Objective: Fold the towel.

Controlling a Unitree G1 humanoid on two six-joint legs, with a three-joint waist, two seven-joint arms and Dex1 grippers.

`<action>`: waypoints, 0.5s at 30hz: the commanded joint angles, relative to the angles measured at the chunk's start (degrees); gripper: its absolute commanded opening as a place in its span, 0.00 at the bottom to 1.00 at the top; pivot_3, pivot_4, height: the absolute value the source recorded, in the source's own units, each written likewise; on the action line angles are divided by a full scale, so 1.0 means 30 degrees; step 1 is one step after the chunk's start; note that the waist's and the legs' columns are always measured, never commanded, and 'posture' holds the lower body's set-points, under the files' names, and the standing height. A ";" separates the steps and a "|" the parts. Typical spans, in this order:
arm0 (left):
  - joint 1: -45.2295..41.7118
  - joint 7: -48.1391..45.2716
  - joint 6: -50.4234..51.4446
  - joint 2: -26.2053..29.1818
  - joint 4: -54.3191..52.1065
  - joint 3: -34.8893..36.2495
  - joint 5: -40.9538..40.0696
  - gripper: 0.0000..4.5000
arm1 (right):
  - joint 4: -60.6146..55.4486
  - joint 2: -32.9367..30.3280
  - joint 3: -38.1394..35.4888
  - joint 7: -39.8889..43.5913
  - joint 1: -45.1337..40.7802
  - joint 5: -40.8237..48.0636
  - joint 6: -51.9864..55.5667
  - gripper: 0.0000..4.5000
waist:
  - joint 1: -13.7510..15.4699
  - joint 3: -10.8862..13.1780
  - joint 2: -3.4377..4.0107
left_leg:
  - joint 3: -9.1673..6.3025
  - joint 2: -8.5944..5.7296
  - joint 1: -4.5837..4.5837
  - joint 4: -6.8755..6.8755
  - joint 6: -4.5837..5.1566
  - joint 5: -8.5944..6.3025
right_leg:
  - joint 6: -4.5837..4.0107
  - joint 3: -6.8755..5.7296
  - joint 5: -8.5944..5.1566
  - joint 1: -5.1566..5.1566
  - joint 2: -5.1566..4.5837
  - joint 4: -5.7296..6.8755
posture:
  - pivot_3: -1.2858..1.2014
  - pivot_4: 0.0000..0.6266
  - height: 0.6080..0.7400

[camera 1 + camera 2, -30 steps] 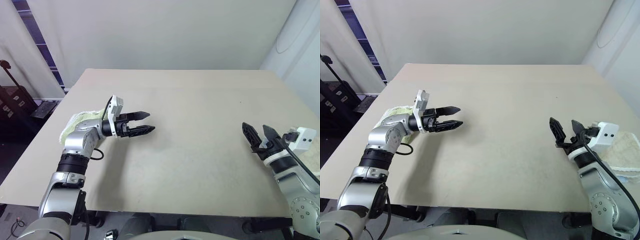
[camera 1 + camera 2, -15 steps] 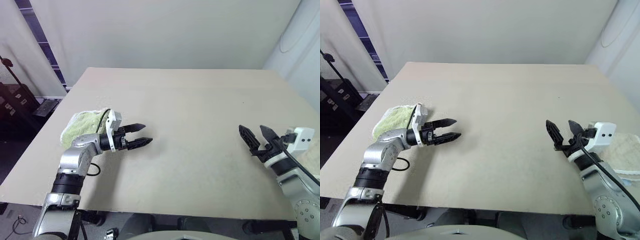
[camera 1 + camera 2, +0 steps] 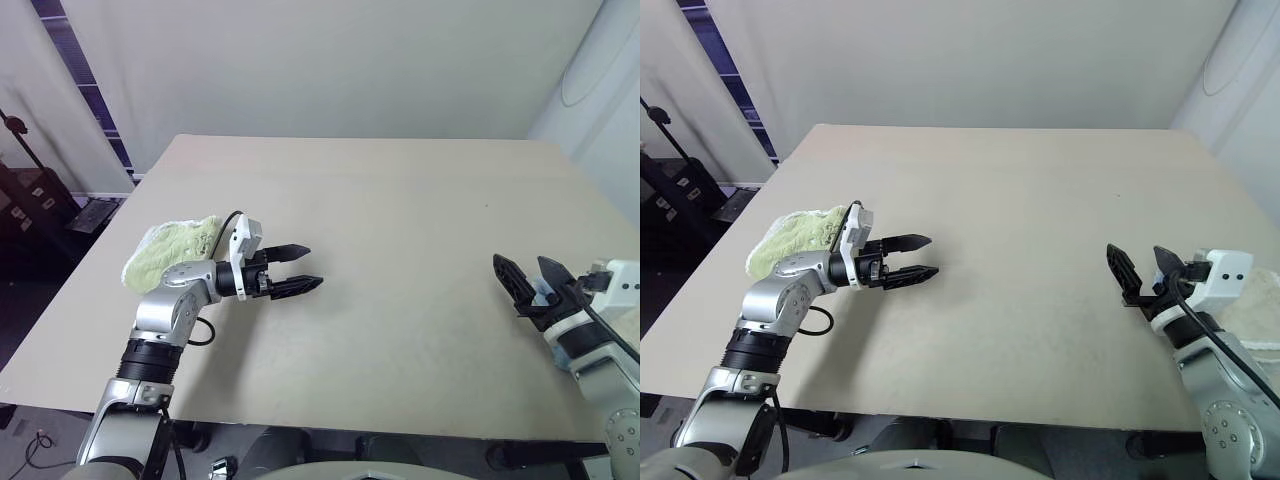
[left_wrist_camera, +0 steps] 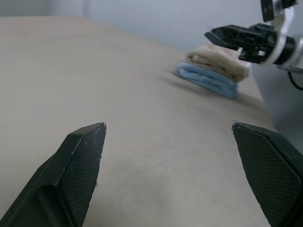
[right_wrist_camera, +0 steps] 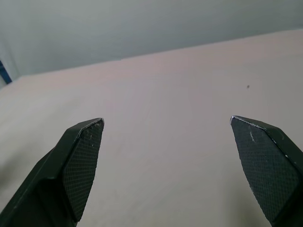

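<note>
The towel [image 3: 1252,303] is beige terry cloth, lying folded at the table's right edge just behind my right gripper [image 3: 1134,252]. In the left wrist view the towel [image 4: 220,60] rests on top of a light blue folded towel [image 4: 204,79]. My right gripper is open and empty, pointing forward over bare table. On the left side of the table my left gripper [image 3: 312,266] is also open and empty. It is held level just above the table and points right, towards the other gripper [image 4: 246,40].
A light green folded towel [image 3: 170,250] lies near the table's left edge, behind my left wrist. The tan table [image 3: 400,210] stretches wide between the two grippers. A white wall stands behind it, and dark equipment stands on the floor at the far left.
My left gripper has drawn back a little towards me and sunk slightly, uncovering more of the green towel. The right gripper has stayed about where it was. The view itself has shifted.
</note>
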 commanded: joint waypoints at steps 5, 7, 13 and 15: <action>-0.1109 -0.0429 -0.0751 -0.0542 0.0982 -0.0365 0.0395 1.00 | -0.3280 0.0266 -0.0119 -0.0850 0.1149 0.0878 0.0324 0.99 | -0.0001 0.0002 -0.0003 | -0.0005 0.0015 -0.0001 0.0000 -0.0001 -0.0001 | -0.0001 -0.0016 -0.0005 0.0057 0.0001 -0.0003 | 0.52 0.00 0.93; -0.1558 -0.0437 -0.1339 -0.0645 0.1872 -0.0361 0.0693 1.00 | -0.3437 0.0147 0.0107 -0.1089 0.0942 0.0912 0.0454 0.99 | -0.0029 0.0003 -0.0006 | -0.0003 0.0014 0.0000 0.0008 -0.0023 -0.0014 | -0.0003 -0.0016 -0.0004 0.0065 0.0000 -0.0005 | 0.52 0.00 0.93; -0.1612 -0.0679 -0.2702 -0.0580 0.2672 -0.0296 0.1252 1.00 | -0.3371 -0.0534 0.0419 -0.0069 0.0653 0.0958 0.0233 0.99 | -0.0002 0.0002 -0.0004 | -0.0003 0.0025 0.0004 -0.0003 -0.0039 -0.0026 | -0.0012 -0.0068 0.0002 0.0091 -0.0031 -0.0099 | 0.52 0.00 0.93; -0.1783 -0.0416 -0.2433 -0.0496 0.2827 0.0311 0.0858 1.00 | -0.3276 -0.0711 0.0608 -0.0068 0.0186 0.0817 0.0301 0.99 | -0.0013 0.0001 -0.0003 | -0.0011 0.0029 -0.0002 -0.0022 -0.0024 -0.0030 | -0.0009 -0.0081 0.0007 0.0088 -0.0032 -0.0145 | 0.52 0.00 0.93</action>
